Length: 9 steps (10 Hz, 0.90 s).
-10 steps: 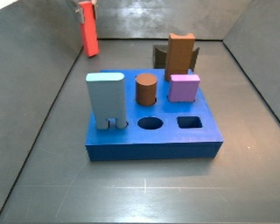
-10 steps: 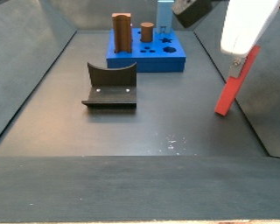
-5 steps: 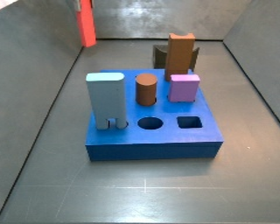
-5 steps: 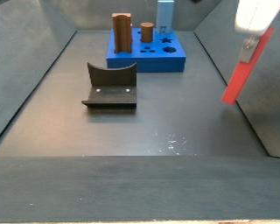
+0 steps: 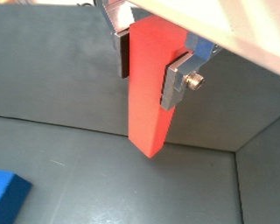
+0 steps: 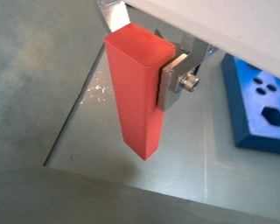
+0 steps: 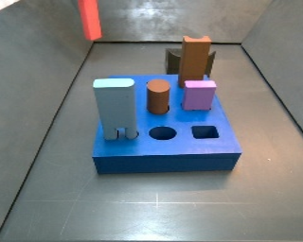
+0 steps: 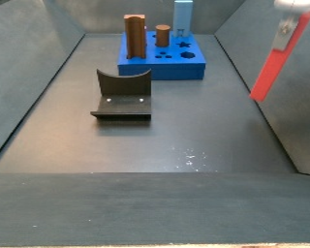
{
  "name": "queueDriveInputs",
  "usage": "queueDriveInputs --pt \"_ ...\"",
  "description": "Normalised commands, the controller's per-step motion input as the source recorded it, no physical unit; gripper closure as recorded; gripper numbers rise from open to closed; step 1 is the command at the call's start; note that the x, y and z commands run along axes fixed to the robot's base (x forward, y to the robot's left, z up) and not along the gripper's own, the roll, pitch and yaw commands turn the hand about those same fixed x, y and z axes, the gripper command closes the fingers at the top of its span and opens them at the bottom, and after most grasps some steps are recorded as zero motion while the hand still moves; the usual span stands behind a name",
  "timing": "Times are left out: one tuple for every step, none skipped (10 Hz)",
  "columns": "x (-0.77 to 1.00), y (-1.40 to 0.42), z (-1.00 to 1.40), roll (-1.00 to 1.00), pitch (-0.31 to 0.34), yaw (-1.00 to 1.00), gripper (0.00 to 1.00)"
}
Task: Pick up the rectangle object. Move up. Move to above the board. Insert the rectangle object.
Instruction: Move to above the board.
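My gripper [image 5: 150, 59] is shut on the rectangle object [image 5: 152, 92], a tall red-orange bar that hangs upright from between the silver fingers [image 5: 178, 79]. Both wrist views show the bar [image 6: 136, 101] clamped near its top, with its lower end free above the dark floor. In a side view the bar [image 8: 271, 66] hangs in the air at the far right under the gripper [image 8: 286, 32]. In a side view only its lower part [image 7: 88, 19] shows, at the top left. The board [image 7: 167, 156], a thick deep-blue block with holes, lies on the floor well away from the bar; it also shows in another side view [image 8: 174, 66].
On the board stand a pale blue block [image 7: 114, 109], a brown cylinder [image 7: 158, 96] and a pink block [image 7: 200, 94]. A brown block [image 7: 196, 57] stands on the board too. The fixture [image 8: 123, 95] sits on the floor. Grey walls [image 8: 294, 126] enclose the floor.
The gripper has risen with the bar shut in it. The bar's lower end has lifted off the floor and now hangs higher. The board and pegs have not moved.
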Motion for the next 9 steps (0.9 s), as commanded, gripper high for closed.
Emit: queueDriveInputs --pt "-0.02 -0.07 1.00 -0.14 0.077 0.11 1.00" --pt "-0.02 -0.07 1.00 -0.12 0.079 0.09 1.00" --pt "-0.03 -0.06 1.00 -0.08 0.081 0.06 1.00" --pt "-0.03 -0.06 1.00 -0.07 0.080 0.05 1.00" --pt "-0.03 -0.05 1.00 -0.06 0.078 0.04 1.00" --pt "-0.04 -0.05 1.00 -0.05 0.078 0.04 1.00" --pt "-0.04 -0.05 1.00 -0.04 0.079 0.04 1.00" --pt "-0.04 -0.05 1.00 -0.03 0.078 0.04 1.00" --pt "-0.05 -0.04 1.00 -0.02 0.079 0.04 1.00"
